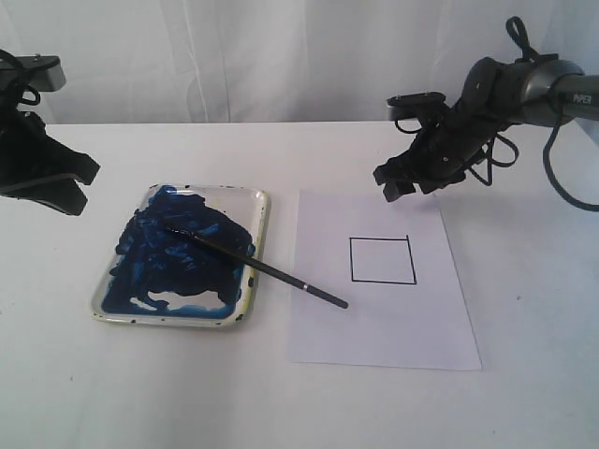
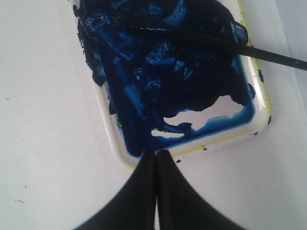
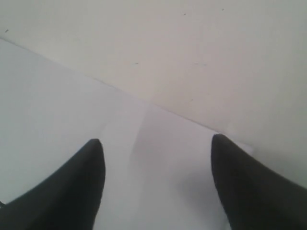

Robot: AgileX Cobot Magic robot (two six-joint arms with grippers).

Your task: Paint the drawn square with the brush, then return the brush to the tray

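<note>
1 word can be read: "PIPER". It is printed in small white capital letters on the dark grey link of the right arm. In the exterior view it sits at about 2 o'clock, close to the picture's edge. The letters run along the link and tilt slightly with it. The end of the word lies right at the frame's border, so whether more lettering comes after it cannot be told.
</note>
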